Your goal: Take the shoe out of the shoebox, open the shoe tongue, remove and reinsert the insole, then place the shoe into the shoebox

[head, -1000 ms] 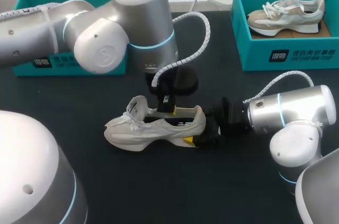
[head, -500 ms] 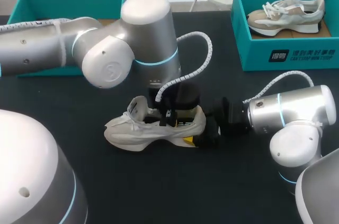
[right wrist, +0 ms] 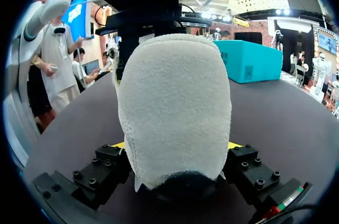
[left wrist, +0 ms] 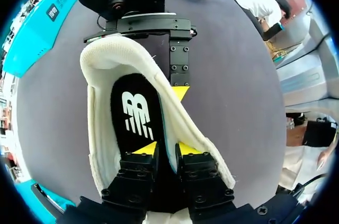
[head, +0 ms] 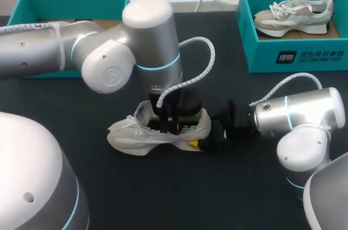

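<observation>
From above, the shoe's point(head: 136, 135) opening and the left gripper point(head: 169, 123) are largely covered by the left arm's wrist and cable. Of the right gripper point(head: 206, 136), little beyond its black body and a yellow tip beside the heel is seen. Along the left wrist view, the toe is cut off behind the left gripper's body. That gripper is set at the shoe's mouth, over the black insole point(left wrist: 135, 113), but whether it has hold of anything cannot be told. The right gripper's hold is plainer: the heel is clamped between its two yellow tips, which are spread to the heel's width.

The shoe is cream-white, with a fuzzy heel collar, loose laces and a tongue standing up. It is stood on its sole at the middle of the black table point(head: 163, 197). Its long axis is laid across the table, toe toward the robot's left, heel toward the right. Two teal shoeboxes are set well apart, at the far left and the far right.
</observation>
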Motion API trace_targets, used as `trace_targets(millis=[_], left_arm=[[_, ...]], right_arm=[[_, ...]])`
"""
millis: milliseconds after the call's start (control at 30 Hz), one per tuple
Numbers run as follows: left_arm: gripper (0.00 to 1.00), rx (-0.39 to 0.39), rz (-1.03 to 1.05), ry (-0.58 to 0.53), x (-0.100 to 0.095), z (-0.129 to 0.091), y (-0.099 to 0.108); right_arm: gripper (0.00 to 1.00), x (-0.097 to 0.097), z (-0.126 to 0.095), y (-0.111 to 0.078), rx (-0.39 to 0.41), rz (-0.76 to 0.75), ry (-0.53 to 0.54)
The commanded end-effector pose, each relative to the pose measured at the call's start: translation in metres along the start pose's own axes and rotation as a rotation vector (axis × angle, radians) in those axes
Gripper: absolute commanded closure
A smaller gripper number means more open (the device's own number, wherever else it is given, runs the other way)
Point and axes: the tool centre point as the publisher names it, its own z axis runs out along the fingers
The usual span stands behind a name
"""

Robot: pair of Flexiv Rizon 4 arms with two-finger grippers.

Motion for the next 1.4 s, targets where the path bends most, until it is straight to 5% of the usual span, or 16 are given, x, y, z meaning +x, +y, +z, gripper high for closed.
trace_targets(millis=[33,333,433,467,833,1233,1400], left_arm=[[0.67,-0.005,-0.004,-0.024,0.0,0.007,0.004],[0.67,-0.046,-0.027,-0.135,-0.006,0.02,0.011],[0.86,-0.066,-0.036,-0.133,-0.011,0.027,0.015],[1.0,-0.066,-0.038,-0.135,-0.012,0.029,0.016],[1.0,0.006,-0.064,-0.121,0.0,-0.013,0.024],[1.0,0.148,-0.039,0.061,0.018,-0.046,0.03],[1.0,0.153,-0.061,0.057,0.02,-0.054,0.035]], right_arm=[[1.0,0.003,-0.001,-0.006,0.005,0.003,-0.003],[1.0,0.003,-0.001,-0.006,0.005,0.003,-0.003],[1.0,0.003,-0.001,-0.006,0.005,0.003,-0.003],[1.0,0.003,-0.001,-0.006,0.005,0.003,-0.003],[1.0,0.003,-0.001,-0.006,0.005,0.003,-0.003],[1.0,0.003,-0.001,-0.006,0.005,0.003,-0.003],[1.0,0.003,-0.001,-0.006,0.005,0.003,-0.003]])
